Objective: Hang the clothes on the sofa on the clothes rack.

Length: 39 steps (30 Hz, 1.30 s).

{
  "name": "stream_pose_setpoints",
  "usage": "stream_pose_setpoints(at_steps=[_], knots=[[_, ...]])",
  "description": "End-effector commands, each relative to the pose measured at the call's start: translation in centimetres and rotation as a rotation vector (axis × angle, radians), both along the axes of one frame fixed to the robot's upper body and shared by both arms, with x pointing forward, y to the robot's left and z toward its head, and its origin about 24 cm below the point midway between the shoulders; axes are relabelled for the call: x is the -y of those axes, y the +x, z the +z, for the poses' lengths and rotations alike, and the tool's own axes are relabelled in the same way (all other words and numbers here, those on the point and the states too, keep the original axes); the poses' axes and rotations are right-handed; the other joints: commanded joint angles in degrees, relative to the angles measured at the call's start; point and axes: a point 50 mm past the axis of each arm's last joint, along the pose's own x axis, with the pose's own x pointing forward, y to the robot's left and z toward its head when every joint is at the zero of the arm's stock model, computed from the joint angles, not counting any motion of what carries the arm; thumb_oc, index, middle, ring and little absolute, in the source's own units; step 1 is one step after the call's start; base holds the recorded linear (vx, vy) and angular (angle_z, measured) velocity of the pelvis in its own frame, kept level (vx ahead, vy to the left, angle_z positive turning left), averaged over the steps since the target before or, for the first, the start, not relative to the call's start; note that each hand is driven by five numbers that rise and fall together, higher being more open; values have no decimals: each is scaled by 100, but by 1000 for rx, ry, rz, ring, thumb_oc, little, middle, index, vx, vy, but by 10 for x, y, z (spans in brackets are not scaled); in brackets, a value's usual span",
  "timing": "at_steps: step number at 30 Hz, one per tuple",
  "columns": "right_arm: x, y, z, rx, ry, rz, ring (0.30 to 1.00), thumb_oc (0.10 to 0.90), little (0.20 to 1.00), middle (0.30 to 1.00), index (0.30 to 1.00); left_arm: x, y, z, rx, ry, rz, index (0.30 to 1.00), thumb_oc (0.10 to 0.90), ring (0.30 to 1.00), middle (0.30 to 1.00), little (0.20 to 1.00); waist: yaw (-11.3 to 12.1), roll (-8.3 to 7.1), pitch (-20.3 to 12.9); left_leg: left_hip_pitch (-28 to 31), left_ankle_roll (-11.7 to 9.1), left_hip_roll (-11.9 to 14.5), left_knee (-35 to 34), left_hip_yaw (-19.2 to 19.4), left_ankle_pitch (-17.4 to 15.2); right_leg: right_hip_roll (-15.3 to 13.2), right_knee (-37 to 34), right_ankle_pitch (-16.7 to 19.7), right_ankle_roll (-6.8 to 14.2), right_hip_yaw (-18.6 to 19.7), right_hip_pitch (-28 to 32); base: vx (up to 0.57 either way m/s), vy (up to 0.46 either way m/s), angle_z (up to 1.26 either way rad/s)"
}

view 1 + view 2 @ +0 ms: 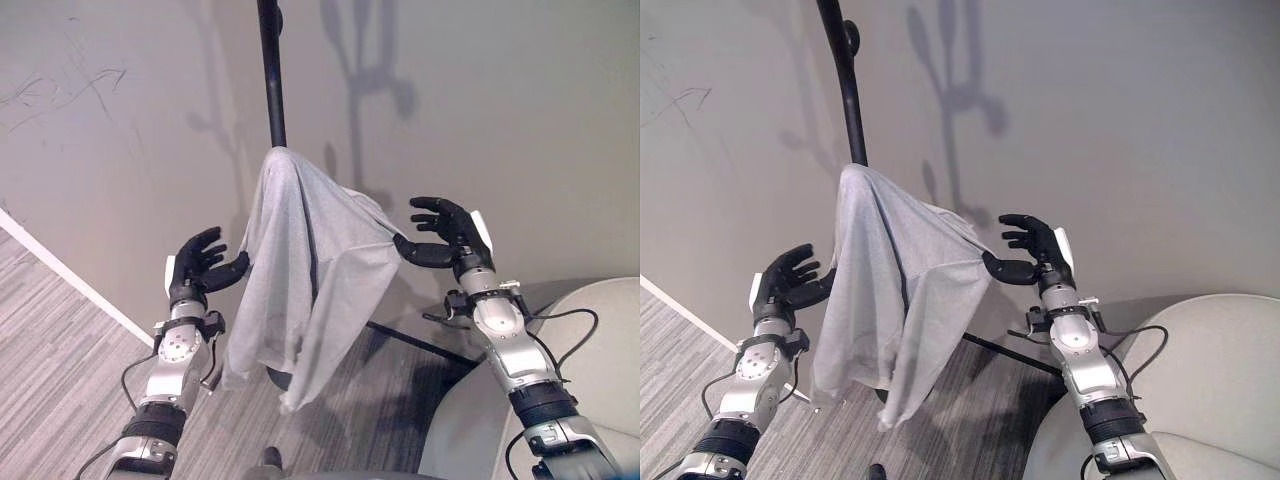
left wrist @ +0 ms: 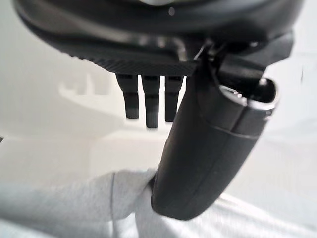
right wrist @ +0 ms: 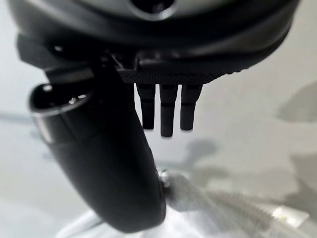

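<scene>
The grey shirt (image 1: 300, 270) is draped over the black clothes rack (image 1: 271, 70), the left hand (image 1: 196, 262) and right hand (image 1: 447, 232) spread wide with thumbs just touching its edges, so hanging looks done and the next move calls for pulling clear without dragging it off.

grey shirt (image 1: 300, 270): soft knit cloth, matt, hanging in loose folds
clothes rack pole (image 1: 272, 70): black, smooth, with a slight sheen, looks like painted metal
left hand (image 1: 196, 262): dark matt plastic, thumb casing smooth
right hand (image 1: 445, 232): dark matt plastic, white cover glossy
sofa (image 1: 590, 340): pale, smooth, matt upholstery
floor (image 1: 60, 360): grey, finely striped, matt
wall (image 1: 500, 100): matt paint, faint scuffs
</scene>
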Motion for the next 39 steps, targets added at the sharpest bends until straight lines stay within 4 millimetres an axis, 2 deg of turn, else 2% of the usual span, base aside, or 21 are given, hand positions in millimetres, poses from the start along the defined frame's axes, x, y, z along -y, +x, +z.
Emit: stream_pose_setpoints(at_steps=[1,4,10,13,14,16,17,19,21,23,24,25,26,27,28,30,31,33,35,36,39], knots=[[14,3,60,279,28,1,900,800,900,900,900,-30,12,43,177,91,47,900,800,900,900,900,13,-205,-224,496,-64,54,20,190,-728,-320,16,416,157,-64,84,34,-7,1],[24,-9,61,305,83,-13,900,800,900,900,900,-41,2,51,214,119,61,900,800,900,900,900,-29,-182,-212,475,-74,46,20,207,-724,-332,16,442,163,-73,68,0,0,0],[33,-28,34,220,181,-12,900,800,900,900,900,-49,-15,54,271,68,104,900,800,900,900,900,-54,-206,-183,416,-83,38,20,191,-706,-334,16,485,161,-95,36,5,-3,-1],[27,-47,-16,27,235,9,900,800,900,900,900,-45,-35,27,203,-11,106,900,800,900,900,900,-36,-230,-104,360,-102,74,20,163,-689,-272,16,426,117,-75,-21,-3,-33,0],[27,-47,-16,27,235,9,900,800,900,900,900,-45,-35,27,202,-11,107,900,800,900,900,900,-41,-236,-117,340,-96,67,20,160,-672,-280,16,436,113,-77,-38,-14,-34,0],[24,-64,-51,-124,230,7,900,800,900,900,900,-42,-50,1,93,-14,101,900,800,900,900,900,-28,-240,-68,299,-107,110,20,112,-641,-207,16,349,72,-24,-79,-27,-66,7],[16,-79,-85,-255,299,-17,900,800,900,900,900,-34,-66,-29,1,-111,127,900,800,900,900,900,12,-237,21,256,-100,131,61,26,-571,-116,16,172,-4,88,-108,-104,-108,9],[15,-87,-115,-368,348,-83,900,800,900,900,900,-16,-76,-59,-146,-139,62,900,800,900,900,900,70,-265,367,-611,-279,209,1378,-318,-754,-98,16,91,-141,65,-143,-252,-50,8],[17,-92,-131,-445,309,-126,900,800,900,900,900,-5,-81,-77,-255,-93,-11,900,800,900,900,900,62,-263,438,-794,-418,489,1675,-461,-712,-159,16,103,-123,-42,-127,-126,166,43],[16,-102,-149,-540,324,-151,900,800,900,900,900,3,-95,-100,-371,-134,-25,900,800,900,900,900,4,-228,406,-445,-459,808,1338,-430,-651,-297,32,150,-41,-34,-97,65,534,51],[22,-117,-164,-617,304,-206,900,800,900,900,900,20,-105,-120,-519,-7,-161,900,800,900,900,900,-113,-101,242,-268,-527,700,563,-861,-636,-586,25,392,202,9,-156,79,622,8],[22,-117,-164,-617,304,-206,900,800,900,900,900,20,-105,-120,-519,-7,-161,900,800,900,900,900,-115,-102,239,-271,-526,698,561,-863,-635,-588,25,392,203,7,-158,83,687,11],[25,-124,-169,-643,302,-235,900,800,900,900,900,23,-106,-123,-547,48,-207,900,800,900,900,900,-151,-94,165,-133,-491,520,235,-803,-644,-823,62,768,326,39,-258,21,456,30],[27,-128,-174,-673,282,-256,900,800,900,900,900,25,-108,-128,-588,84,-247,900,800,900,900,900,-208,-124,107,-36,-367,226,20,-723,-639,-1178,251,1487,451,61,-499,5,748,22],[20,-126,-176,-685,297,-245,900,800,900,900,900,23,-108,-129,-604,118,-266,900,800,900,900,900,-252,-42,133,19,-236,72,20,-556,-805,-1283,454,1477,362,-47,-655,-22,545,-9],[19,-126,-177,-692,290,-247,900,800,900,900,900,23,-106,-129,-610,125,-284,900,800,900,900,900,-267,-45,193,-3,-144,-22,20,-470,-747,-1288,638,1354,244,-102,-769,-102,365,-31],[18,-127,-179,-696,284,-244,900,800,900,900,900,22,-106,-129,-615,126,-293,900,800,900,900,900,-297,-15,237,5,-96,-59,20,-471,-738,-1102,861,1093,138,8,-864,-157,476,-28],[16,-131,-188,-749,280,-245,900,800,900,900,900,16,-108,-132,-640,116,-271,900,800,900,900,900,-309,65,305,-12,58,-138,20,-466,-644,-388,1302,304,-143,201,-960,-74,339,-9],[14,-133,-192,-775,279,-240,900,800,900,900,900,15,-109,-133,-645,108,-258,900,800,900,900,900,-300,73,301,-35,82,-171,20,-474,-616,-163,1386,79,-228,192,-986,-29,138,13],[7,-141,-204,-850,268,-234,900,800,900,900,900,12,-116,-139,-675,72,-212,900,800,900,900,900,-265,-8,290,-35,134,-322,20,-451,-600,566,1167,-415,-446,385,-934,-32,162,4],[-1,-149,-214,-921,263,-217,900,800,900,900,900,11,-124,-147,-731,57,-188,900,800,900,900,900,-223,-164,237,-58,160,-470,20,-462,-604,816,517,-243,-441,727,-806,12,58,-5]])
